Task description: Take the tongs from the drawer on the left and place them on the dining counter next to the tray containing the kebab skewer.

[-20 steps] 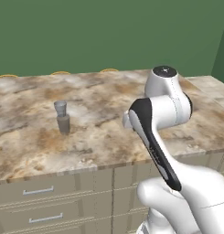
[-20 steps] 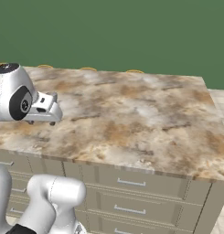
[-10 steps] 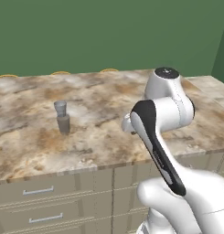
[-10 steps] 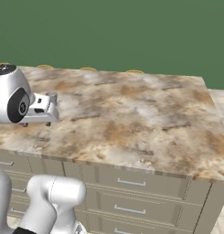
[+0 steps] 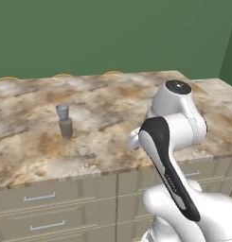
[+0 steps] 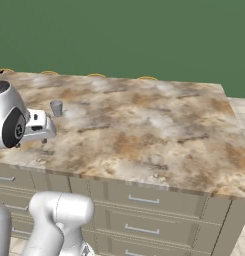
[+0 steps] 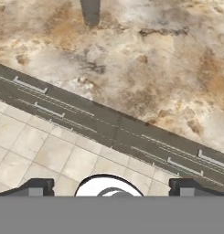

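Looking down from the hand over the counter edge, with drawer fronts and pale floor tiles below. Gripper spread fully wide, holding nothing; only the two dark fingertips visible at the bottom of the hand view.

Ahead and to the left of the gripper: a small grey shaker standing upright on the stone, well apart from the hand. Straight ahead and to the right: bare mottled beige and brown stone. Below the gripper: rows of beige drawers, all shut, each with a silver bar handle. In the right base view, the hand hanging just past the counter's near edge, above slab height, left of most of the slab.

Tongs, tray and skewer nowhere in sight; tongs presumably inside a closed drawer, though which one cannot be told from here.

Task judged barely begun: no drawer opened yet.

Risks from here: picking the wrong drawer, several fronts looking alike; clipping the overhanging counter edge while dropping toward a handle; fingers slipping off the thin bar handle if the approach is off-centre.
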Controlling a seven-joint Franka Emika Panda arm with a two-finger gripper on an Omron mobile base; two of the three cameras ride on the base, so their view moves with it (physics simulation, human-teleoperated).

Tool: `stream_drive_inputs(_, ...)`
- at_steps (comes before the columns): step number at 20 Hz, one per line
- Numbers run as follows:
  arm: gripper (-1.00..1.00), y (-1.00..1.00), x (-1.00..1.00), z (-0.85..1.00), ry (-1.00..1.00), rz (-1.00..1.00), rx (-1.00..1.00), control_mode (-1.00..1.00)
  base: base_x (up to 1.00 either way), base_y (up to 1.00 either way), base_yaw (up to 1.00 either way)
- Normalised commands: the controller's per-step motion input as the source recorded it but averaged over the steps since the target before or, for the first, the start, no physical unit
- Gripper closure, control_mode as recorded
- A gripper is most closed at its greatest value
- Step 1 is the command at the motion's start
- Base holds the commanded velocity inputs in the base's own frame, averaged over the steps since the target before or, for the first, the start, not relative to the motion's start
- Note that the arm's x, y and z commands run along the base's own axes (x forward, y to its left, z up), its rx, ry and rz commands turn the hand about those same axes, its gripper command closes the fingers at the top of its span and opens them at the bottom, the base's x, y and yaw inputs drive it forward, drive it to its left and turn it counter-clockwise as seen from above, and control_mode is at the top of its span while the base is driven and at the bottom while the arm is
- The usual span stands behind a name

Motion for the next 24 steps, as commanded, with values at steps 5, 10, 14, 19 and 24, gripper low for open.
stream_drive_inputs(5,-1.0,0.14,-0.27,-0.27,-0.05,0.16,0.0,-1.0,0.0,0.0,0.0)
stream_drive_inputs(10,-1.0,0.06,-0.07,-0.08,-0.01,0.05,-0.01,-1.0,0.0,0.0,0.0)
stream_drive_inputs(14,-1.0,0.0,0.0,0.0,-0.02,0.0,0.0,-1.0,0.0,0.0,0.0)
stream_drive_inputs(19,-1.0,0.5,-0.69,-0.29,-0.1,0.04,-0.15,-1.0,0.0,0.0,0.0)
stream_drive_inputs(24,-1.0,1.0,-0.68,-0.38,-0.16,0.01,-0.3,-1.0,0.0,0.0,0.0)
